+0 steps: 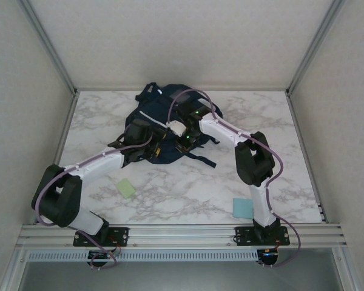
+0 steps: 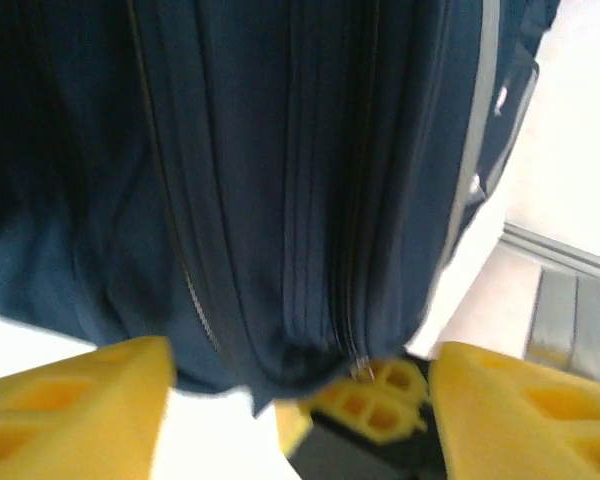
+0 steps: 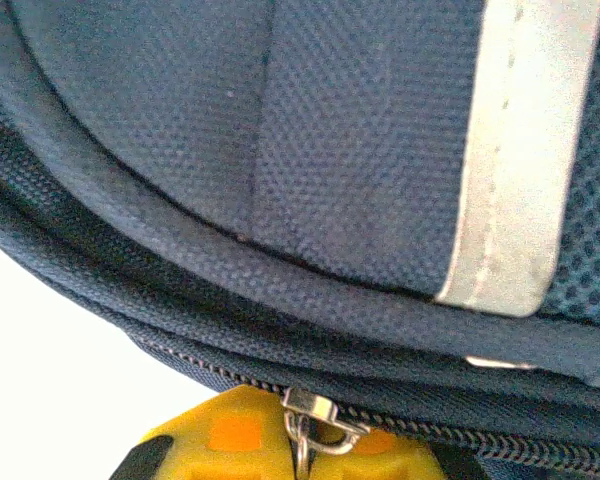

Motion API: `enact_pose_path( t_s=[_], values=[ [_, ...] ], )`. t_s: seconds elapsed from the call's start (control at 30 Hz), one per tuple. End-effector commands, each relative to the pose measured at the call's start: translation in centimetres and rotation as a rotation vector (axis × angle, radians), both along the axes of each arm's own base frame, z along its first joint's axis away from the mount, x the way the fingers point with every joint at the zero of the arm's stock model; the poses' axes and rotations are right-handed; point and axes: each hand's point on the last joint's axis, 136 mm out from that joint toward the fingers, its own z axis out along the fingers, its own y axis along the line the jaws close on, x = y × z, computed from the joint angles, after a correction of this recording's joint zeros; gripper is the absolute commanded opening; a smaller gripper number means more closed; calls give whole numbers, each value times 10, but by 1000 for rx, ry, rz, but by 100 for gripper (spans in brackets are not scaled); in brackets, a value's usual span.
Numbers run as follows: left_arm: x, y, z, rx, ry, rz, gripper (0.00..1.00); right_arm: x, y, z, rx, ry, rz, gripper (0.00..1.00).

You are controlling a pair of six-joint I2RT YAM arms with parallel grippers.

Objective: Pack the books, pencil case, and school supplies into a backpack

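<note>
my left arm (image 1: 100, 162) reaches low to the one backpack (image 1: 164, 106) at the far middle of the desk (image 1: 170, 197), left jaws spread by its zips; right arm (image 1: 230, 130) bends over it, right jaws pinching a zip pull (image 3: 315, 415). two pads lie nearer me: green pad (image 1: 126, 188), blue pad (image 1: 242, 207)

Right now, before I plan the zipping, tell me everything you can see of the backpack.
The backpack is navy woven fabric with white stripes, dark straps and several zip lines. It lies slumped on the marble table, far centre. The open left gripper faces its zippered side; the right gripper is shut on its metal zipper pull.
</note>
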Motion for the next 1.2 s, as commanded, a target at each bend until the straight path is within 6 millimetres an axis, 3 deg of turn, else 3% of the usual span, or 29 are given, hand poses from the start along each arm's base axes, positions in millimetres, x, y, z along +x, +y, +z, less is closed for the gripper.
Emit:
enact_pose_path(
  t_s=[0.0,0.07,0.17,0.2,0.33,0.47,0.63,0.77,1.0,1.07,1.17],
  values=[
    [20,20,-17,44,-8,101,49,-7,4,11,42,-13,1,0],
    [21,24,-31,53,17,102,37,-8,-3,8,13,-28,7,0],
    [20,23,-42,44,33,85,4,-3,-17,1,-61,-63,13,0],
    [19,24,-44,42,34,82,0,1,-26,-3,-103,-79,8,0],
    [14,35,-41,80,29,83,0,27,-64,-11,-264,-157,-25,0],
    [8,47,-39,104,29,85,0,65,-97,0,-374,-268,-116,0],
    [2,54,-42,108,39,90,0,96,-102,18,-338,-338,-219,0],
    [-1,54,-43,99,41,94,0,103,-103,15,-359,-337,-253,0],
    [-2,58,-34,111,16,91,0,107,-132,1,-501,-318,-366,0],
    [-2,58,-31,110,8,88,0,104,-132,3,-497,-304,-398,0],
    [1,54,-25,97,-16,73,0,93,-116,9,-401,-266,-416,3]
  ],
)
